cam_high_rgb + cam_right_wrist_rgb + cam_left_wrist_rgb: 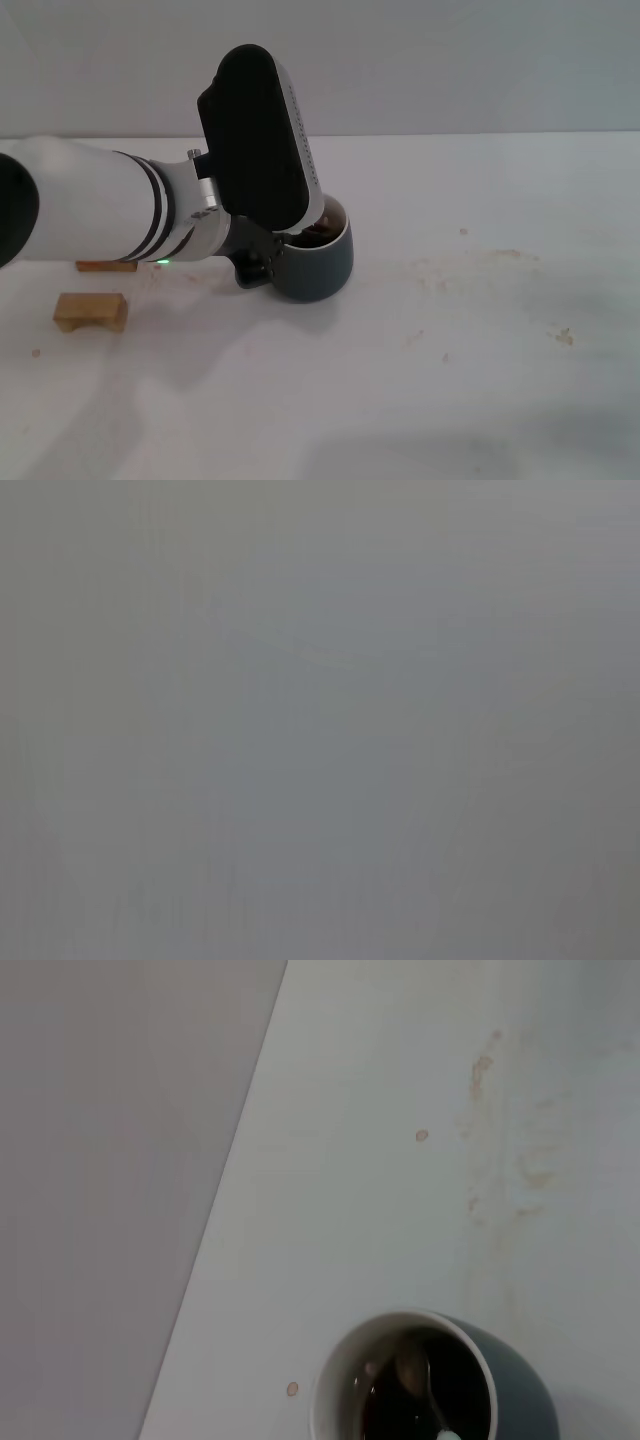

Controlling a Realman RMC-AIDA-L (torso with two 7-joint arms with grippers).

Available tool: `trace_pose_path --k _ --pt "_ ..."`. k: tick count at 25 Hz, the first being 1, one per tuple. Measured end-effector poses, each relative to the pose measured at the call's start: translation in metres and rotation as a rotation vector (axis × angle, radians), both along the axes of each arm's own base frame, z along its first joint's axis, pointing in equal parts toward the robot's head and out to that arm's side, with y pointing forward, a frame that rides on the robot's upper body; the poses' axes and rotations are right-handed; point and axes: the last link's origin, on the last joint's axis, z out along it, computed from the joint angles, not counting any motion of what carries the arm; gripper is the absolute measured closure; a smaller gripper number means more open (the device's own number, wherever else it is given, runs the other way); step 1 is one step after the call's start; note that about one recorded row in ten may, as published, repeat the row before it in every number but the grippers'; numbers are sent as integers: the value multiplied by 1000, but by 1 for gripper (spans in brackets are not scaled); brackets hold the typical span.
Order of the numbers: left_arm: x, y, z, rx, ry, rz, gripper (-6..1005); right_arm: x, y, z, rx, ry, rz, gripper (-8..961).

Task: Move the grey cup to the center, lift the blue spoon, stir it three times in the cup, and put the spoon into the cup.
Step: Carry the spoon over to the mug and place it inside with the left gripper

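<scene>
The left wrist view looks straight down on the grey cup (520, 1385), the blue spoon (428, 1400) standing bowl-down in its dark liquid directly beneath the left gripper (262, 262), whose grip cannot be told.

grey cup (320, 262) upright, blue spoon (432, 1408) inside

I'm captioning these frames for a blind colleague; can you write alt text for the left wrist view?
Seen from above, the grey cup sits on a white table, holding dark brown liquid with the blue spoon resting in it, bowl submerged. A few small tan crumbs and faint brownish stains mark the table. A plain grey wall fills one side.
</scene>
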Motion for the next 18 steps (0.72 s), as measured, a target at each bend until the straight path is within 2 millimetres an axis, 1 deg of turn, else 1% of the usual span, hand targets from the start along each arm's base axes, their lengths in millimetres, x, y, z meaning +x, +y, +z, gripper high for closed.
trace_pose_path --k 5,8,16,18 --pt "-3 5 0 2 12 10 861 0 0 0 1 0 0 955" --pt "-9 9 6 19 15 31 861 0 0 0 1 1 1 955" --pt "-20 4 9 17 25 68 860 -3 3 -1 -2 4 10 955" --pt "-20 3 10 18 23 68 860 -4 4 -1 -3 5 13 955"
